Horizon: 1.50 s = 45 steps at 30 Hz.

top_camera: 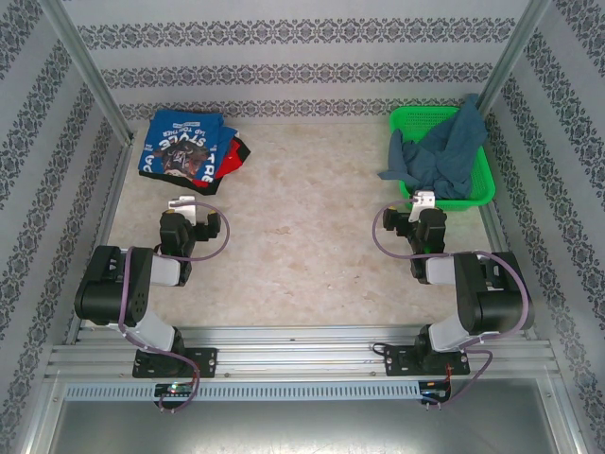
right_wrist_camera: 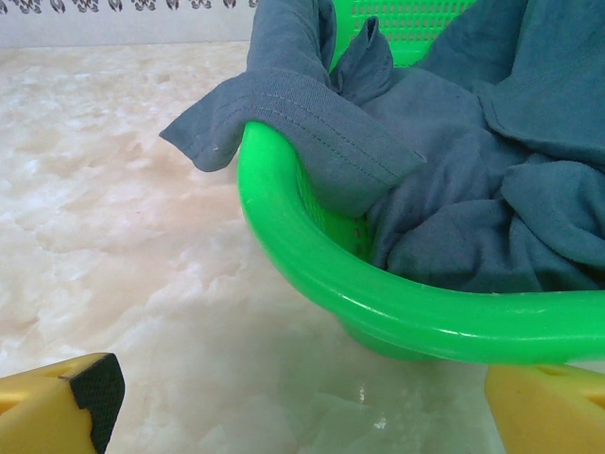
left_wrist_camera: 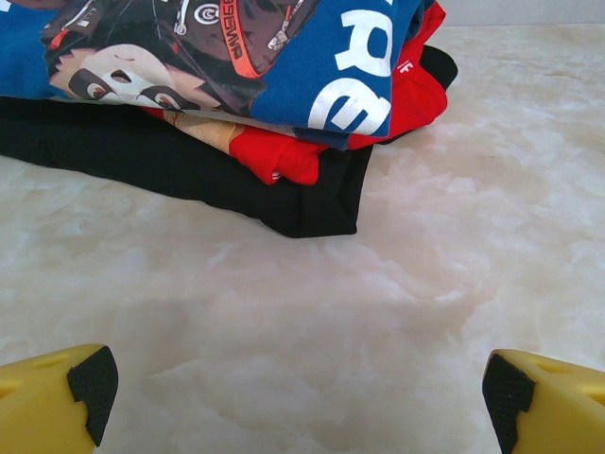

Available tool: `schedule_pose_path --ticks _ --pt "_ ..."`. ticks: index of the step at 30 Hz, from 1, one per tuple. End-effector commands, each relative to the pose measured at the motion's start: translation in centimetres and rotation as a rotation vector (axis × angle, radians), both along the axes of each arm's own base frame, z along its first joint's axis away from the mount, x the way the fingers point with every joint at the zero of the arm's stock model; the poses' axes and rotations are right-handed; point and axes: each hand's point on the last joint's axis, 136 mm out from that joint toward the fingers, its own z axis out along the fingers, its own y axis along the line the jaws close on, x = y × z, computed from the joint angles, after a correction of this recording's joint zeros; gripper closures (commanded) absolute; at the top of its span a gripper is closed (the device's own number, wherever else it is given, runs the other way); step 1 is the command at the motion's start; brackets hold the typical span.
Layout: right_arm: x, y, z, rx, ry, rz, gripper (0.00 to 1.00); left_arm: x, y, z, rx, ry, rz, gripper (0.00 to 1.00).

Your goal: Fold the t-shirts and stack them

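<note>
Well, the folded shirts sit in a pile (top_camera: pixel 189 149) at the far left corner of the table (top_camera: pixel 302 255), close to the patterned wall. A bright blue shirt (left_wrist_camera: pixel 321 57) with a dark cartoon print and big white letters lies on top. Under it a red shirt (left_wrist_camera: pixel 284 156) pokes out at the near edge and at the right side, and a black shirt (left_wrist_camera: pixel 170 165) lies at the bottom, flat on the table, with one corner reaching out past the others.

Over on the far right, a slate-blue shirt (right_wrist_camera: pixel 454 161) lies crumpled in a green basket (top_camera: pixel 416 123). It is not folded. Part of it hangs over the basket's left rim, and a stitched hem drapes over that same rim.

The left gripper (left_wrist_camera: pixel 302 392) hangs low over the bare table just in front of the pile, not touching it. Its yellow fingers (left_wrist_camera: pixel 52 402) with black pads stand wide apart and hold nothing.

The right gripper (right_wrist_camera: pixel 302 407) sits just in front of the basket, pointing at its near rim. Its fingers (right_wrist_camera: pixel 66 402) are spread wide too, with nothing between them, and they are clear of the cloth.

Both arms are bent back near their bases at the near edge of the table, well apart from each other.
</note>
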Motion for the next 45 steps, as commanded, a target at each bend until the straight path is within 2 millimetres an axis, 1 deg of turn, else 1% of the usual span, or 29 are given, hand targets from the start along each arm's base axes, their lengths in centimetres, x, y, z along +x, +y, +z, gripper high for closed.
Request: schedule_pose_path --ticks 1,2,3,5,6,7,8,9,10,11,13,14,16,18,21,23,26,29,32,34,37,39,43,45 --pt "0.9 0.9 5.8 -0.067 -0.012 -0.004 0.02 0.2 -0.2 2.5 0.014 -0.015 -0.012 0.0" --pt "0.4 1.1 8.4 -0.071 0.047 -0.04 0.02 0.2 -0.1 3.9 0.011 0.019 -0.007 0.0" --pt "-0.1 1.5 10.5 -0.049 0.073 -0.053 0.02 0.1 0.1 5.6 -0.006 0.041 0.013 0.0" --pt "-1.2 3.1 14.3 0.007 0.115 -0.021 0.02 -0.2 0.1 9.8 -0.078 0.06 0.053 0.0" --pt "-1.8 3.3 15.7 0.028 0.145 -0.027 0.02 -0.3 -0.5 11.7 -0.11 0.067 0.044 0.0" --pt "-2.4 3.5 17.0 0.063 0.185 -0.039 0.02 -0.5 -1.2 14.0 -0.145 0.067 0.036 0.0" --pt "-2.7 3.3 18.3 0.099 0.224 -0.054 0.02 -0.7 -2.0 16.0 -0.173 0.083 0.024 0.0" --pt "-2.8 3.0 19.0 0.128 0.266 -0.064 0.02 -0.8 -2.7 17.5 -0.19 0.1 0.012 0.0" --pt "-2.7 2.6 20.4 0.165 0.293 -0.077 0.02 -1.0 -3.5 18.8 -0.213 0.134 -0.002 0.0" --pt "-2.5 2.0 21.3 0.201 0.322 -0.099 0.02 -1.0 -4.0 20.1 -0.235 0.161 -0.011 0.0" --pt "-1.7 1.1 22.9 0.259 0.354 -0.127 0.02 -1.0 -5.1 21.6 -0.27 0.206 -0.035 0.0" --pt "-1.0 0.8 23.5 0.272 0.368 -0.134 0.02 -1.0 -5.6 22.1 -0.295 0.222 -0.052 0.0" --pt "0.3 0.2 23.8 0.286 0.4 -0.152 0.02 -0.8 -6.9 22.8 -0.343 0.253 -0.098 0.0" --pt "1.9 -0.2 22.8 0.318 0.465 -0.156 0.02 -0.7 -8.8 22.9 -0.373 0.294 -0.164 0.0" --pt "4.3 -0.5 20.1 0.359 0.558 -0.162 0.02 -0.8 -11.7 22.2 -0.363 0.355 -0.24 0.0" --pt "5.9 -0.3 18.2 0.38 0.594 -0.147 0.02 -1.1 -13.6 21.4 -0.339 0.387 -0.292 0.0" --pt "7.7 0.5 15.3 0.422 0.676 -0.117 0.07 -1.5 -15.2 20.3 -0.339 0.42 -0.329 0.0" --pt "8.5 -0.7 11.8 0.447 0.764 -0.187 0.08 -1.9 -15.7 19.2 -0.351 0.447 -0.332 0.0" --pt "9.4 -1.9 8.5 0.556 0.806 -0.243 0.14 -2.5 -15.9 18.4 -0.364 0.469 -0.336 0.0" --pt "10.0 -2.5 6.9 0.615 0.818 -0.268 0.17 -2.8 -15.8 18.1 -0.371 0.474 -0.335 0.0" --pt "10.7 -2.8 5.2 0.684 0.827 -0.295 0.18 -3.3 -15.5 17.9 -0.37 0.475 -0.318 0.0" --pt "10.9 -2.6 4.2 0.756 0.838 -0.304 0.22 -3.4 -15.3 17.7 -0.371 0.475 -0.31 0.0" --pt "10.5 -2.2 2.5 0.844 0.865 -0.341 0.24 -3.3 -15.2 17.4 -0.378 0.477 -0.295 0.0" --pt "10.4 -1.6 1.8 0.901 0.879 -0.347 0.24 -3.2 -15.2 17.4 -0.381 0.475 -0.291 0.0"
